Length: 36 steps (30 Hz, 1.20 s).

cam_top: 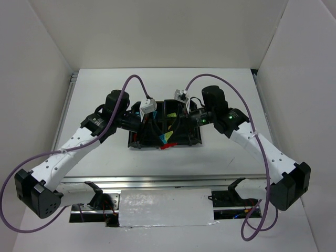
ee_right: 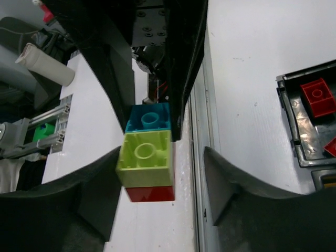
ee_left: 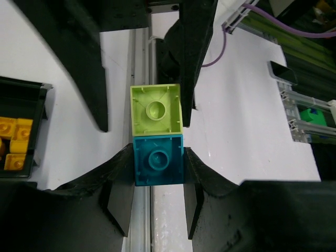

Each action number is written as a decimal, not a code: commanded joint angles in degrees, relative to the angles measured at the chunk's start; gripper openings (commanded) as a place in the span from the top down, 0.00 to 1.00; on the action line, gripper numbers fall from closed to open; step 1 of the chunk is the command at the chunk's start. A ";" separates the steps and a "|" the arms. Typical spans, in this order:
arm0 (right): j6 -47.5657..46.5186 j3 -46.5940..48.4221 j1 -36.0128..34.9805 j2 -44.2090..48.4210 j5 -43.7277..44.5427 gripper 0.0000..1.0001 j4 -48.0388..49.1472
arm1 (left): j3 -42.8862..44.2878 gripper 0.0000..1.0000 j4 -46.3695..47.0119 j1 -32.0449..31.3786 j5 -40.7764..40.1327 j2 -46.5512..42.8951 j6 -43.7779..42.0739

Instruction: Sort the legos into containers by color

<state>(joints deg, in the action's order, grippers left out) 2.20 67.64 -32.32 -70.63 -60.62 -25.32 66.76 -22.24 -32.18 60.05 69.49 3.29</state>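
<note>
Three joined legos hang between my two grippers over the black tray's point(cam_top: 137, 143) near edge. My left gripper point(ee_left: 157, 157) is shut on the cyan-blue brick point(ee_left: 157, 160), and a lime green brick point(ee_left: 156, 109) sticks out beyond its fingertips. In the right wrist view the green brick point(ee_right: 144, 157) lies between the jaws of my right gripper point(ee_right: 163, 157). It touches the left finger, and a gap separates it from the right finger point(ee_right: 226, 178). A red brick point(ee_right: 150, 193) is fixed under the green one. One compartment holds yellow bricks point(ee_left: 13, 142), another red bricks point(ee_right: 317, 97).
An aluminium rail point(ee_left: 140, 68) runs along the table's near edge below the held stack. White walls enclose the table on three sides. A silvery sheet point(cam_top: 165, 207) lies between the two arm bases.
</note>
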 commanded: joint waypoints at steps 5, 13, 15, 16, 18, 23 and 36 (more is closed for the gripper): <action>-1.58 3.21 -0.47 -0.65 -1.78 0.66 -0.87 | 1.79 1.00 2.55 0.63 0.68 -1.64 0.05; 0.79 0.92 -0.56 2.16 -4.07 1.00 5.09 | 1.88 0.64 3.69 0.72 -6.52 -0.94 3.12; 1.49 0.48 -0.47 2.51 -4.24 1.00 6.15 | 2.06 0.46 4.66 0.81 -7.14 -0.77 4.44; 1.49 0.39 -0.47 2.60 -4.16 1.00 6.25 | 2.06 0.42 5.10 0.72 -6.88 -0.68 4.79; 1.67 0.22 -0.47 2.78 -3.80 1.00 6.77 | 1.71 0.01 6.24 0.72 -6.53 -0.76 6.11; 3.16 -1.01 -0.47 3.75 -2.66 1.00 9.23 | 0.30 0.00 9.22 0.72 -4.95 -1.29 7.87; 5.01 -1.37 -0.47 4.45 1.20 1.00 11.43 | -1.02 0.00 9.76 0.63 -0.73 0.20 8.05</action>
<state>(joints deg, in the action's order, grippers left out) 6.24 66.61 -32.40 -68.36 -61.04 -17.96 66.19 -14.17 -31.53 56.45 69.25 12.16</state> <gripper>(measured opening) 0.441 0.994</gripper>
